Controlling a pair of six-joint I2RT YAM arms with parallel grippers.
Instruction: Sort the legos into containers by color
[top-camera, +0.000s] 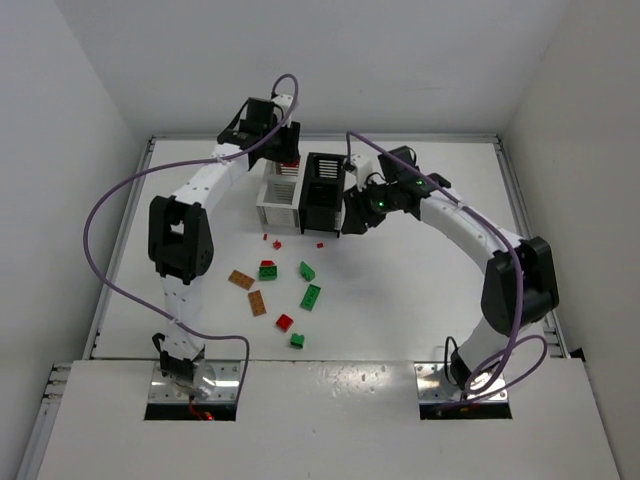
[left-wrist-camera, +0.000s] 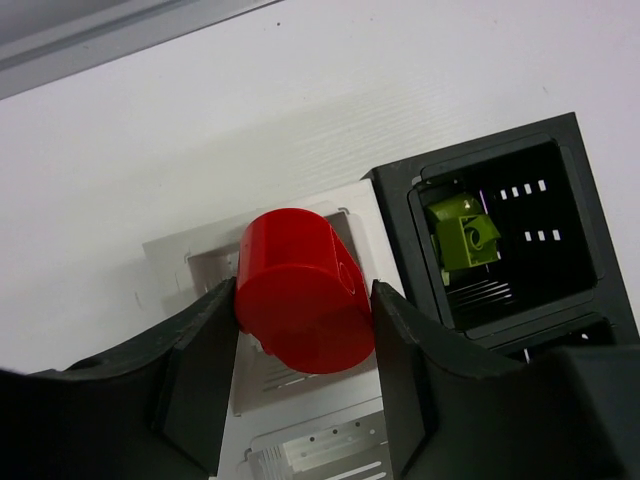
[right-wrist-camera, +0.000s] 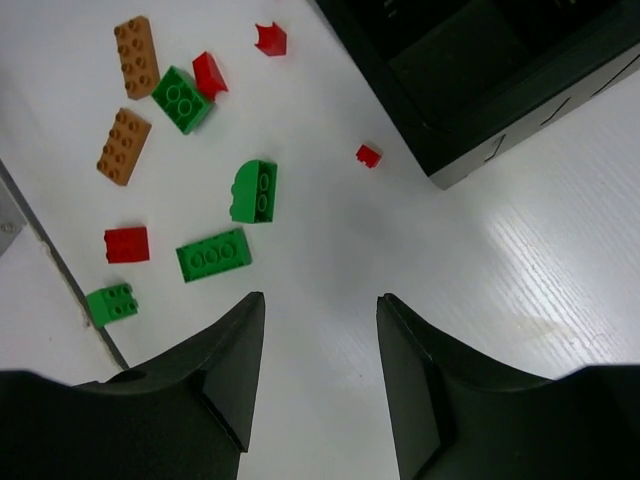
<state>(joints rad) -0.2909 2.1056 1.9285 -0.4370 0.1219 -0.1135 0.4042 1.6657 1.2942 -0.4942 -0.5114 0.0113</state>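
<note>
I find the table (top-camera: 430, 290) walled on three sides, with bare room right of the bins. Two bins stand touching: one black bin (top-camera: 320, 212) and one white bin (top-camera: 275, 212). The left gripper (left-wrist-camera: 303, 300) is clamped on a red rounded lego (left-wrist-camera: 295, 270) over the white bin. The right gripper (right-wrist-camera: 320, 305) hangs empty, jaws apart, beside the black bin.

Loose legos counted:
- four green legos (right-wrist-camera: 213, 254), one just beside the near ledge
- five red legos (right-wrist-camera: 127, 243)
- two orange-brown legos (right-wrist-camera: 125, 145)

One yellow-green lego (left-wrist-camera: 465, 235) lies in the black bin.

The red lego (left-wrist-camera: 300, 290) is smooth glossy plastic, the black bin (left-wrist-camera: 392, 225) duller plastic, the white desk (right-wrist-camera: 540, 260) matt with fine ridges.
</note>
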